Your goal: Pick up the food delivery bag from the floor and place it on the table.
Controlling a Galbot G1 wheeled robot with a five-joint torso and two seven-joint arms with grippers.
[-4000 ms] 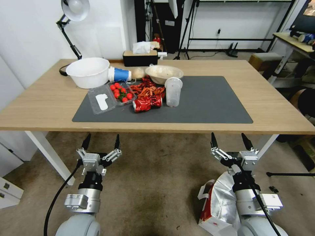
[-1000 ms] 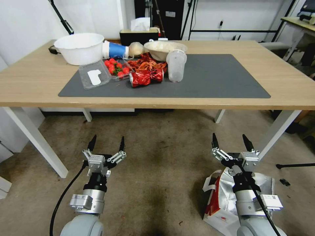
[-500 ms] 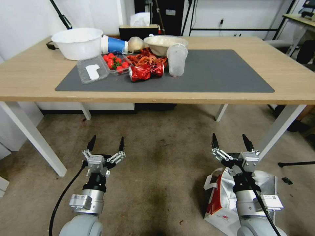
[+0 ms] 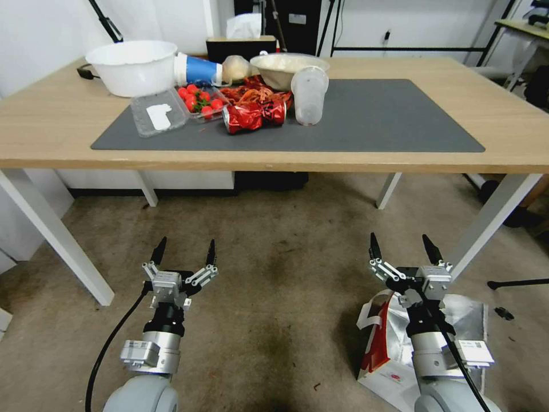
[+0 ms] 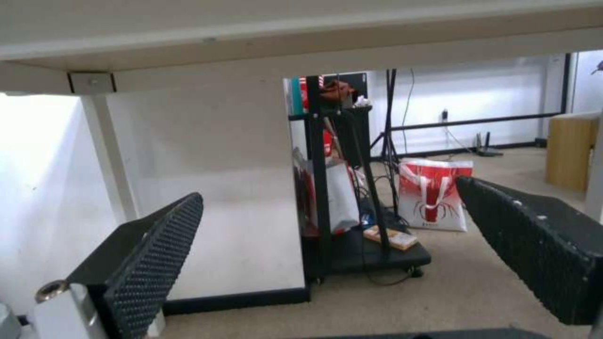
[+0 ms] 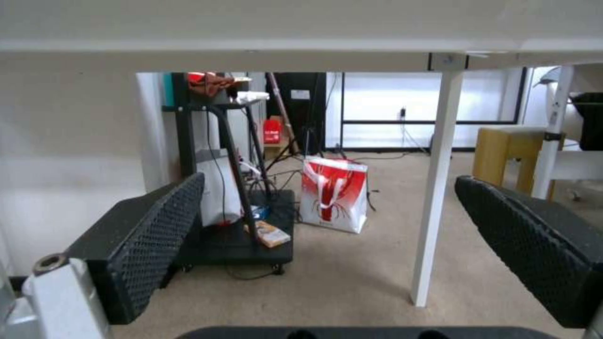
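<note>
2 open end effectors, left [image 4: 183, 252] and right [image 4: 401, 248], the right one above food delivery bag [image 4: 389, 343].

At the lower right of your head view, the food delivery bag [image 4: 382, 335] stands open on the grey-brown floor [image 4: 274, 274], silver lining showing. The light wood table [image 4: 46, 126] spans the upper frame.

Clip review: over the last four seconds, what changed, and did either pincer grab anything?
The whole upper body moved: it dropped lower, showing more under the light wood table. Nothing was grabbed or released. The boxy white and red foil-lined delivery bag still stands on the grey-brown carpet floor under the right arm. Left pincer and right pincer stay open, held low.
</note>
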